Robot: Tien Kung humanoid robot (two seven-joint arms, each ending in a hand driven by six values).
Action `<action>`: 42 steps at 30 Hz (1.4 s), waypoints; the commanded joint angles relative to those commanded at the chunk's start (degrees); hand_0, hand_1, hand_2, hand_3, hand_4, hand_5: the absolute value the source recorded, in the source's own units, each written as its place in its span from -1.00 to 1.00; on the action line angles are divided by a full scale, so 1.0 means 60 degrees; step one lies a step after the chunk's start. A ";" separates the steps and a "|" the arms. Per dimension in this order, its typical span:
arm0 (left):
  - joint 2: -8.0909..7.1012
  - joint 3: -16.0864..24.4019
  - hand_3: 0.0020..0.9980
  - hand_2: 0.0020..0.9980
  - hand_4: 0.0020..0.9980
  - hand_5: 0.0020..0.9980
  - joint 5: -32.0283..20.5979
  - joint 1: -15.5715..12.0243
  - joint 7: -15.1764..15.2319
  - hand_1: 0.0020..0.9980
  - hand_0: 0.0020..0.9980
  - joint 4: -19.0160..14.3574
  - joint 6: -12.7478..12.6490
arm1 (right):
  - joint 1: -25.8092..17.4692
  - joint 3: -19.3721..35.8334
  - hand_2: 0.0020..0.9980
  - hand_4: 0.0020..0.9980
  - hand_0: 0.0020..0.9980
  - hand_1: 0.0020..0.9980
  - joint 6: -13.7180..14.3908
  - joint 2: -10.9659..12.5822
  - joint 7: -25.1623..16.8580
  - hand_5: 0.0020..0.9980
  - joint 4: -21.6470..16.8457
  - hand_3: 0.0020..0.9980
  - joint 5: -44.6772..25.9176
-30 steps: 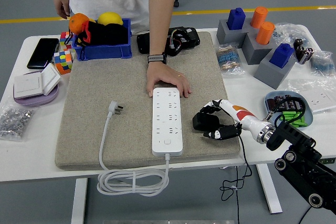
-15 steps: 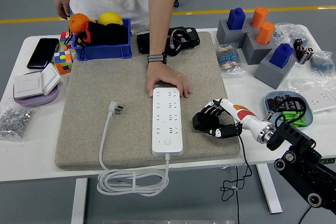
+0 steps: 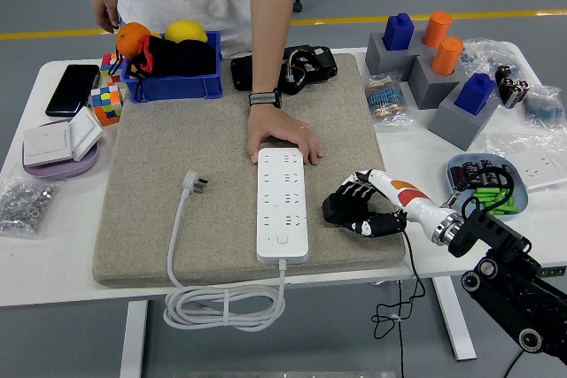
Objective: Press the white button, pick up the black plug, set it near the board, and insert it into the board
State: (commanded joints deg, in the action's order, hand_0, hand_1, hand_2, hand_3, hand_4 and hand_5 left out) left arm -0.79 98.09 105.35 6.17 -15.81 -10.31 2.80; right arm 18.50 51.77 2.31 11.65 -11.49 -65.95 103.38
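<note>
High head view; looks down over table [image 3: 53, 258]

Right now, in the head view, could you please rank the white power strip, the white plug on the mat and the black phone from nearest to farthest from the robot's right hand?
From the right hand:
1. White power strip, just left.
2. White plug, mid-mat.
3. Black phone, far-left corner.

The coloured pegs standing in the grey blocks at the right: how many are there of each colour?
Blue square pegs: 2
Orange round pegs: 2
Total: 4
</note>
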 joint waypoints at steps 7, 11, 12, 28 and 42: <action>-0.0022 0.0009 0.18 0.00 0.15 -0.48 0.0024 -0.0015 -0.0011 0.00 -0.04 0.0000 0.0002 | -0.0043 0.0096 -0.19 0.55 -0.08 -0.20 0.0006 0.0077 -0.0029 -1.00 -0.0550 0.07 0.0018; -0.0034 -0.0003 0.18 0.00 0.15 -0.49 0.0021 -0.0019 -0.0011 0.00 -0.04 0.0000 0.0003 | -0.0016 0.0131 -0.19 0.54 -0.08 -0.21 -0.0028 0.0119 0.0063 -1.00 -0.0988 0.08 0.0038; -0.0036 -0.0003 0.18 0.00 0.15 -0.49 0.0023 -0.0019 -0.0011 0.00 -0.04 0.0000 0.0003 | -0.0003 0.0123 -0.19 0.54 -0.08 -0.21 -0.0038 0.0128 0.0099 -1.00 -0.1092 0.08 0.0043; -0.0032 0.0017 0.18 0.00 0.16 -0.49 0.0022 -0.0039 -0.0009 0.00 -0.04 0.0000 0.0000 | 0.0669 -0.0647 -0.21 0.55 -0.08 -0.22 -0.0407 0.0006 0.1187 -1.00 -0.1813 0.08 0.0302; -0.0040 0.0072 0.18 0.00 0.16 -0.49 0.0042 -0.0040 -0.0009 0.00 -0.04 0.0000 -0.0006 | 0.1226 -0.1297 -0.22 0.56 -0.08 -0.23 -0.0852 -0.0070 0.2046 -1.00 -0.1866 0.07 0.0908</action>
State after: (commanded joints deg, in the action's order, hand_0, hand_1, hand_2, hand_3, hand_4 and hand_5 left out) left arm -1.03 98.52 105.60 5.93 -15.86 -10.31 2.76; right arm 25.85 43.99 -2.81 11.23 0.78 -77.14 108.83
